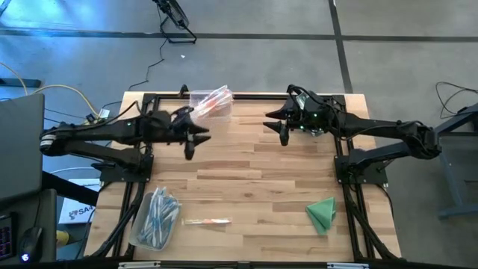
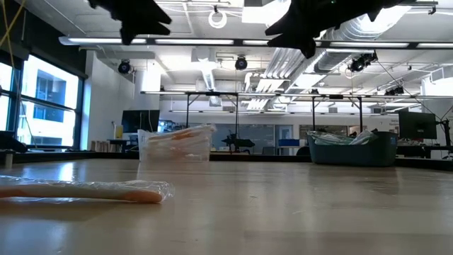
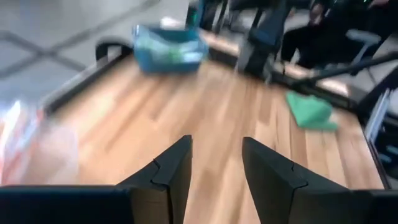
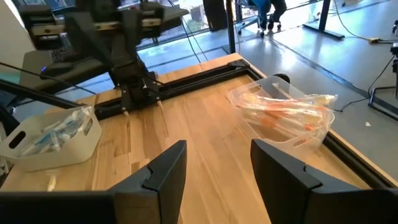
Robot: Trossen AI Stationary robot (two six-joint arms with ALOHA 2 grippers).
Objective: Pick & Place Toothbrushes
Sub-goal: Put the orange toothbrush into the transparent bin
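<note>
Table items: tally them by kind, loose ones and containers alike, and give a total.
Clear bin of orange toothbrushes: 1
Cream bin of blue toothbrushes: 1
Loose wrapped orange toothbrush: 1
Folded green cloth: 1
Teal bin of wrapped items: 1
Total: 5
The brushes inside the bins are too many and too small to count.

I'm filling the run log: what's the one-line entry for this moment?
left end effector: open, empty, above table | right end effector: open, empty, above table | loose toothbrush: on table | bins: untouched
</note>
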